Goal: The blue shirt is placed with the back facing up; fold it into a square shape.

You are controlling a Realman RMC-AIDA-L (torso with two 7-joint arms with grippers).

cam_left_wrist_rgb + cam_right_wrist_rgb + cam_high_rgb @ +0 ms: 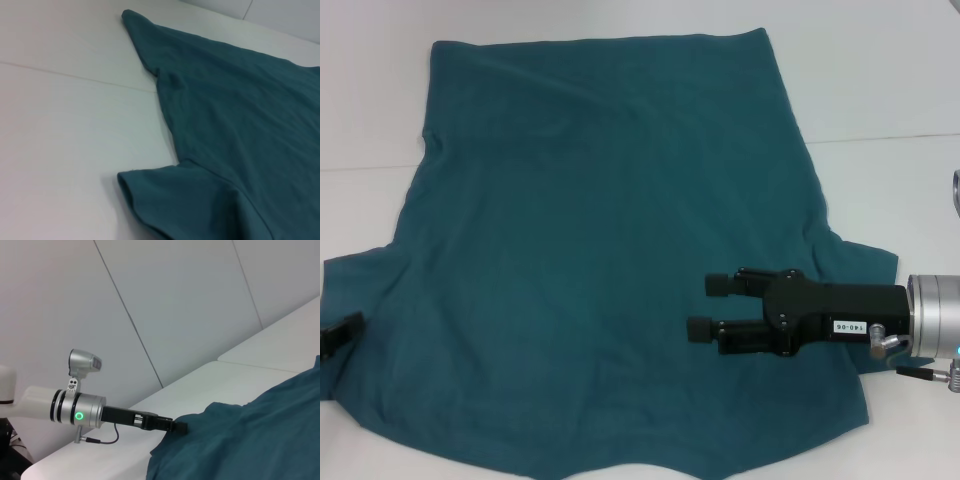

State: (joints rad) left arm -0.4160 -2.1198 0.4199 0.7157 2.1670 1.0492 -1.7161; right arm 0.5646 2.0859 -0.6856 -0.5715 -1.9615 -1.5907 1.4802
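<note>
Lying flat and spread across most of the head view, the blue shirt (pixel 610 250) rests on the white table (pixel 880 80), its hem along the upper edge of the frame and its sleeves reaching out at mid-left and mid-right, so its long axis runs from top to bottom of the picture. No fold shows yet; the cloth is only lightly rumpled. Over its lower right part hovers the right end effector (pixel 705 305), reaching in from the right edge with its body level and its two fingers spread apart, pointing toward the frame's left; the right sleeve lies just behind it, toward the wrist. The left end effector (pixel 342 335) sits at the far left edge, right at the left sleeve's rim, and the right wrist view shows it meeting the cloth there; whether it pinches the fabric I cannot tell. Each arm is thus nearest its own sleeve, which probably suits folding the sides inward first.
</note>
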